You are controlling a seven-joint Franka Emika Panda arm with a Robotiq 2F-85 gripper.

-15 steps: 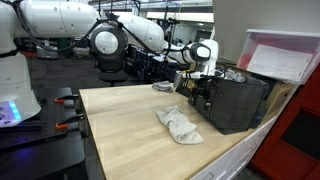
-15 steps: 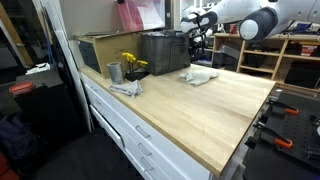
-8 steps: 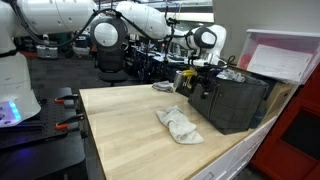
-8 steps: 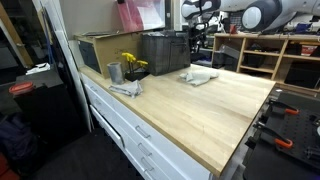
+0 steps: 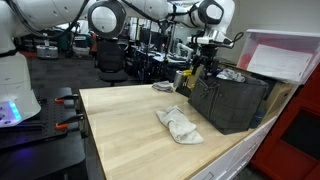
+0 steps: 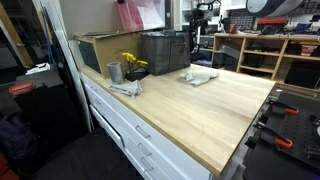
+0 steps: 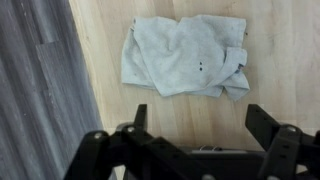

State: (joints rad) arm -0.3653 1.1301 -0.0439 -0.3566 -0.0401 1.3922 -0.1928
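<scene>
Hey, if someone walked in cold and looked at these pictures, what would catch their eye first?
A crumpled pale cloth lies on the wooden table, with the open, empty gripper hanging above it. A dark crate stands along one table edge, and next to it yellow flowers stand beside a metal cup.

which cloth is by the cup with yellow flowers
The grey cloth beside the metal cup; the paler cloth lies past the black crate.

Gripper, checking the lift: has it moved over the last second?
Yes. The gripper rose, from low beside the black crate to about its rim level.
</scene>
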